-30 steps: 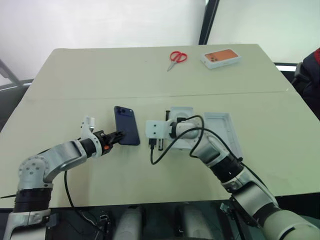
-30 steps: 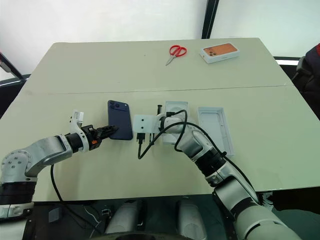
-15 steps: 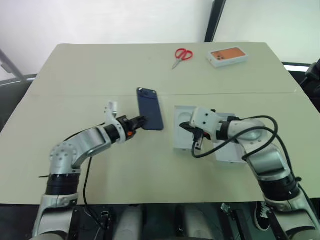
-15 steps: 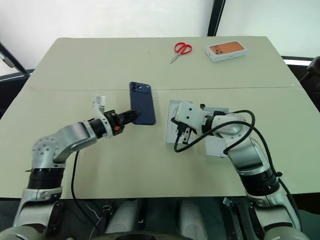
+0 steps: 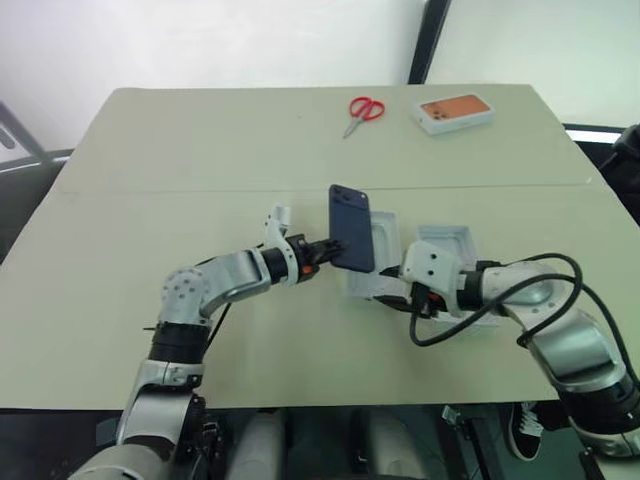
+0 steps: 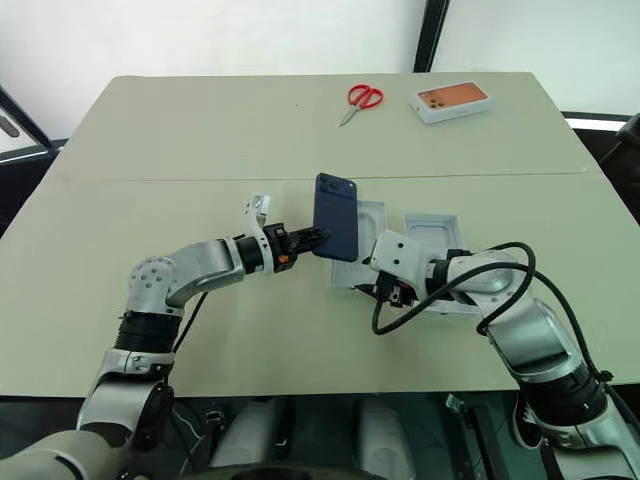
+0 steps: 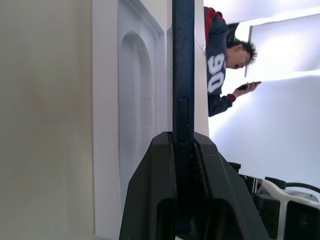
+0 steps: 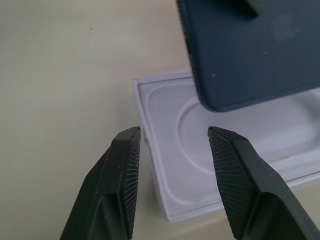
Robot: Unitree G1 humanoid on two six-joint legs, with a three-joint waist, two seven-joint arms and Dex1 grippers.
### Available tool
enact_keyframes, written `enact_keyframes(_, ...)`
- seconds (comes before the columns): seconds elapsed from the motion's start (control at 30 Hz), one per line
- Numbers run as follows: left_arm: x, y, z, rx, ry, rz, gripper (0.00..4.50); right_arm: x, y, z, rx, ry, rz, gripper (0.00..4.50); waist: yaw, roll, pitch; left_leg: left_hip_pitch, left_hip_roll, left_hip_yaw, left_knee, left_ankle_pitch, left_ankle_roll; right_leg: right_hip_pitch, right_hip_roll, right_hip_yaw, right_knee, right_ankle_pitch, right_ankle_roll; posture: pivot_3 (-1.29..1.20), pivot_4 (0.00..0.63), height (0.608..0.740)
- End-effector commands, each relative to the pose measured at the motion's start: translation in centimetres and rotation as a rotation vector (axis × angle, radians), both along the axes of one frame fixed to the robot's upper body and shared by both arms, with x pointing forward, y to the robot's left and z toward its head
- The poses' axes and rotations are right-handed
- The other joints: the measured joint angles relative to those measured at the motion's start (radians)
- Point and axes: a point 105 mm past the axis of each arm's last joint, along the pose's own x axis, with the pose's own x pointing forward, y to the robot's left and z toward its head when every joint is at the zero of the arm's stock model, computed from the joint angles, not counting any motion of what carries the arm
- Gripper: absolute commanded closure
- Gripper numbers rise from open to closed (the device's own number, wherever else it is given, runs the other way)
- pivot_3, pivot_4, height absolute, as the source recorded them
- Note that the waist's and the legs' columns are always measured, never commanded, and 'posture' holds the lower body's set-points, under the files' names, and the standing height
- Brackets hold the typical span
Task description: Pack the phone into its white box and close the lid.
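Beige table (image 5: pixel 200 160) | white wall (image 5: pixel 200 40) | scissors (image 5: pixel 361 110), orange-topped box (image 5: pixel 455 112) far edge

One phone (image 5: pixel 352 227); two open white trays (image 5: pixel 385 232); one scissors (image 5: pixel 360 110); one orange-topped box (image 5: pixel 455 112)

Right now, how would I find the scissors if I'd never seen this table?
Look to the far edge of the beige table. The scissors lie there, just left of a small white box with an orange picture. They are the only thing with bright red handles.
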Motion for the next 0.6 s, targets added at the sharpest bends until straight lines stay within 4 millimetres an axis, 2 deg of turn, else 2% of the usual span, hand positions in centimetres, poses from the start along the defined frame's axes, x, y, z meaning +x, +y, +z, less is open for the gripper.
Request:
enact_keyframes(0.03,0.0,-1.3,1.7,-0.023,-0.053,-0.042,4.5,-0.8,-0.1,0.9,-0.008,-0.029,0.038,2.23,0.002,0.0,0.0,0.0,0.0,0.0,0.0,0.0,0.0,0.0,0.0,0.0,0.0,0.0,0.0,0.0,0.15,0.74)
enact_keyframes(0.23,0.0,-2.4,1.4,-0.004,-0.038,-0.061,4.5,-1.4,-0.4,0.8,-0.021,-0.01,0.053,2.23,0.001,-0.001,0.0,0.0,0.0,0.001,0.001,0.0,0.0,0.0,-0.001,0.0,0.0,0.0,0.0,0.0,0.15,0.74)
enact_keyframes(0.4,-0.5,-3.6,0.4,0.06,-0.015,-0.098,4.5,-0.8,-1.4,1.2,-0.038,-0.036,0.009,2.23,0.002,-0.001,0.0,0.0,0.0,0.0,0.001,0.0,0.0,0.0,0.0,0.0,0.001,0.0,0.0,0.0,0.15,0.74)
enact_keyframes(0.6,-1.1,-3.8,-0.7,0.147,-0.004,-0.128,4.5,-0.2,-1.8,1.5,-0.042,-0.067,-0.017,2.23,0.002,-0.001,0.0,0.0,0.0,0.001,0.002,0.0,0.0,0.0,0.0,0.0,0.001,0.0,0.0,0.0,0.15,0.74)
